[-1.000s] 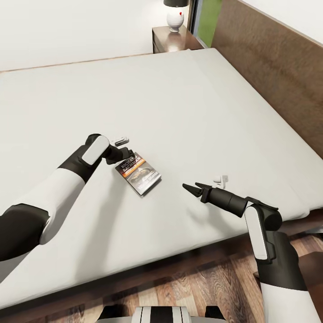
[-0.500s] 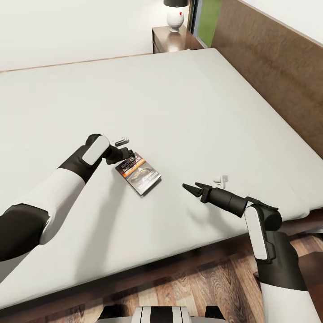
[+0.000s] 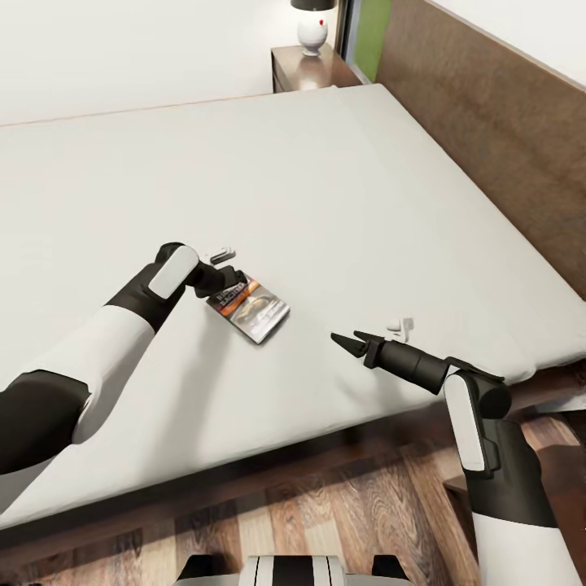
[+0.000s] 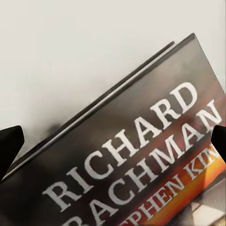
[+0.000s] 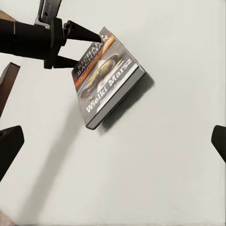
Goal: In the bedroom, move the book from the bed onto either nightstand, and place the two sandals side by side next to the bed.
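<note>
— Two arms out over the big off-white flat mattress of the bed [image 3: 325,179], both black grippers low. Book?

— Small thin dark paperback book [image 3: 248,307] with white lettering and an orange band, lying flat on the mattress near the front edge, cover up. Left gripper [image 3: 231,284] is at its far-left corner, fingers spread to either side of that corner. From the right wrist view one pointed finger [image 5: 84,32] lies over the cover edge, the other beside it [image 5: 70,61]. Jaws released, not clamped on the book [image 5: 107,77].

— Left wrist view?

— Cover close up [image 4: 141,160], white letters "RICHARD BACHMAN", orange strip below, page edges visible along one side. Black fingertips [image 4: 9,141] at both margins, wide apart.

— Right gripper?

— Right gripper [image 3: 348,340] hovers over the mattress well to the right of the book, pointing toward it, apart from it. Jaws parted, holding nothing.

— Anything else?

— Low dark-brown wooden nightstand [image 3: 305,72] at the far corner of the bed, white round lamp [image 3: 312,31] with a dark shade on its top. Brown wood headboard [image 3: 496,138] along the right. Wood-plank floor [image 3: 325,513] in front of the dark bed frame.
</note>
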Controlling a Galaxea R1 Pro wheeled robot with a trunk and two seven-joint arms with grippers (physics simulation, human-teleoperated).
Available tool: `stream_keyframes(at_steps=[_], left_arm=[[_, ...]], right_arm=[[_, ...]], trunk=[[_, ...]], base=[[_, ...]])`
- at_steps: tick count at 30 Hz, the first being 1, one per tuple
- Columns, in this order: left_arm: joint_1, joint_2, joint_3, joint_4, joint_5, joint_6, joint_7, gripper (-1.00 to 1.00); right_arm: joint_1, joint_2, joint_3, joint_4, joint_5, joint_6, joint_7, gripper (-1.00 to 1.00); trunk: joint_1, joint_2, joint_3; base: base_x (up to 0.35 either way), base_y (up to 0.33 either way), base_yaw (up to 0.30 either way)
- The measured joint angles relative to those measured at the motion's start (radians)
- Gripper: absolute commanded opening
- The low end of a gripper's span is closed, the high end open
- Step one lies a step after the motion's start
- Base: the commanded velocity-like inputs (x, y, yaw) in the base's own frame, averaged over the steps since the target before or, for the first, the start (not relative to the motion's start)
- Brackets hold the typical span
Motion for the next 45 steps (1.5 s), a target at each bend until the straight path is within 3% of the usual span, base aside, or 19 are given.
stream_keyframes(at_steps=[10,45], left_arm=[[0.0,-0.001,0.0,0.0,0.0,0.0,0.0,1.0],[-0.001,0.0,-0.005,-0.002,-0.009,0.002,0.0,1.0]], right_arm=[[0.0,-0.001,0.0,0.0,0.0,-0.001,0.0,1.0],[0.001,0.0,0.0,0.0,0.0,-0.001,0.0,1.0]], trunk=[[0.0,0.0,0.0],[0.0,0.0,0.0]], base=[[-0.022,-0.025,-0.014],[-0.001,-0.001,-0.13]])
